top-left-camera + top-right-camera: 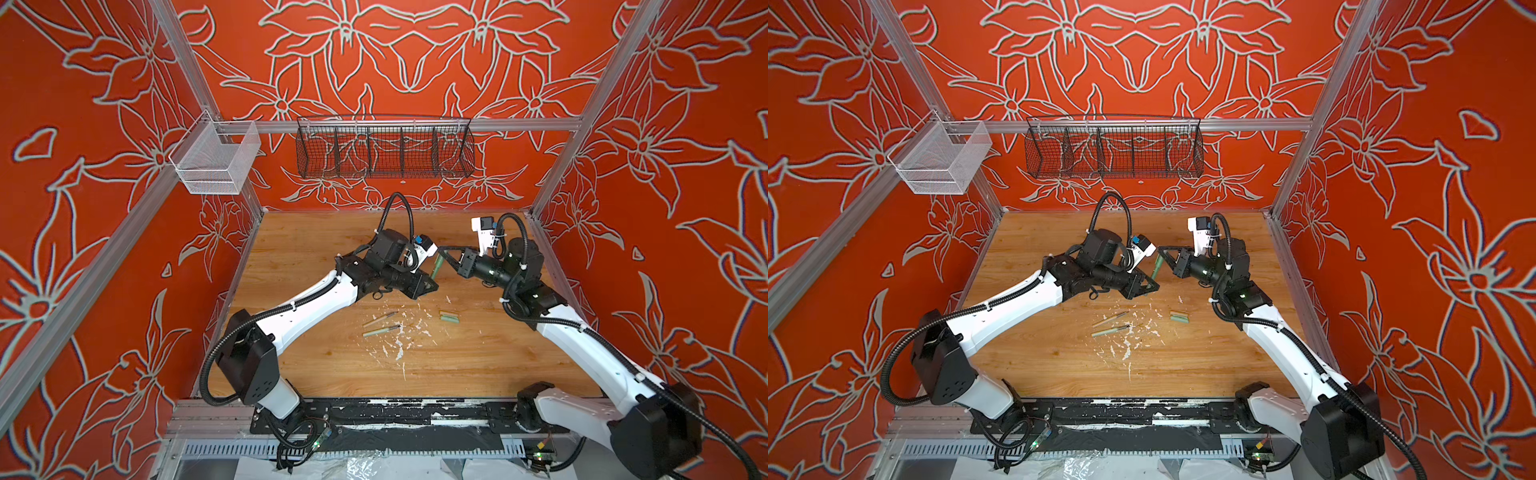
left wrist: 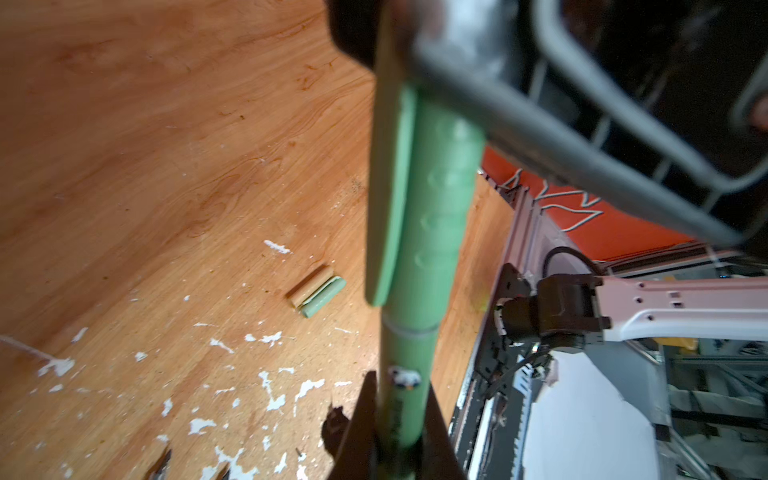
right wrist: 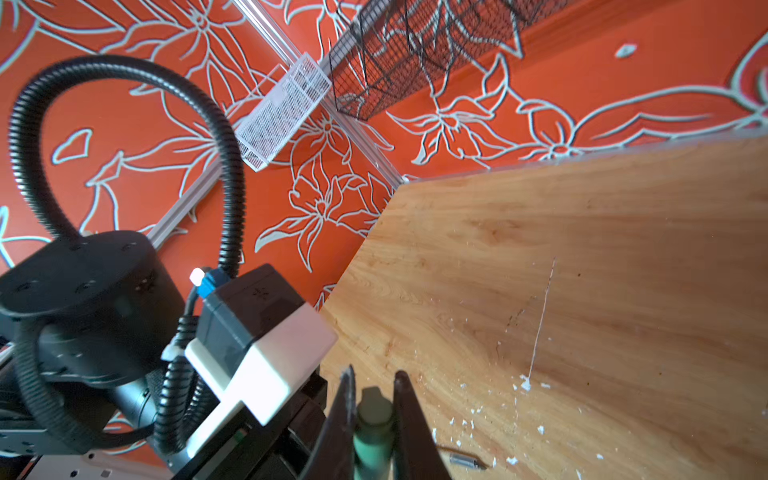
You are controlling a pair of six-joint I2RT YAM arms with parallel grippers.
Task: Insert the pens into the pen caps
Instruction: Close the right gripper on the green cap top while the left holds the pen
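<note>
We are joining the first pair. The left claw point(image 1: 431, 281) is clamped on the barrel of the dark green pen point(image 2: 411, 353), held up off the desk point(image 1: 299, 249). The right claw point(image 3: 374, 376) is closed on the dark green cap point(image 2: 440, 199), which sits over the pen's end with only a thin seam showing. We judge it seated or nearly so, so the next move calls for a short push straight along the pen, then one claw letting go. The mint pen point(image 1: 381, 331), beige pen point(image 1: 380, 319) and two loose caps point(image 1: 451, 319) lie on the desk, nearer the arms' bases.
</note>
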